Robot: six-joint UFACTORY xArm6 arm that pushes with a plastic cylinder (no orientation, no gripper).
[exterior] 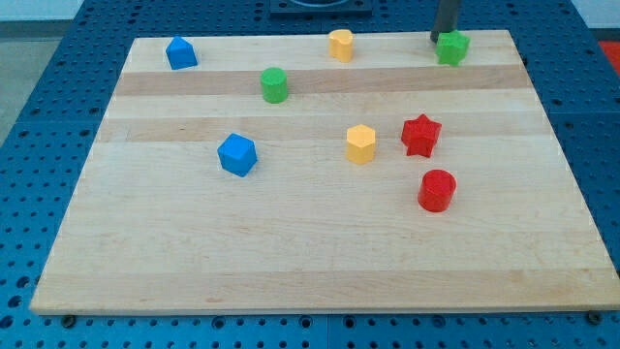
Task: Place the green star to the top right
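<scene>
Green star [451, 48] sits at the far right corner of the wooden board [310, 242], touching the tip [444, 39] on its far left side. The dark rod drops straight from the view's top, holding nothing; the placement looks essentially complete.

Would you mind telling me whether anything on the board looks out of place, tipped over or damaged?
Nothing stands out. All eight blocks sit flat and apart on the wooden board, none chipped or over the edge. The green star is at the view's top right, close to the board's top edge, with my tip touching its upper left side.
</scene>
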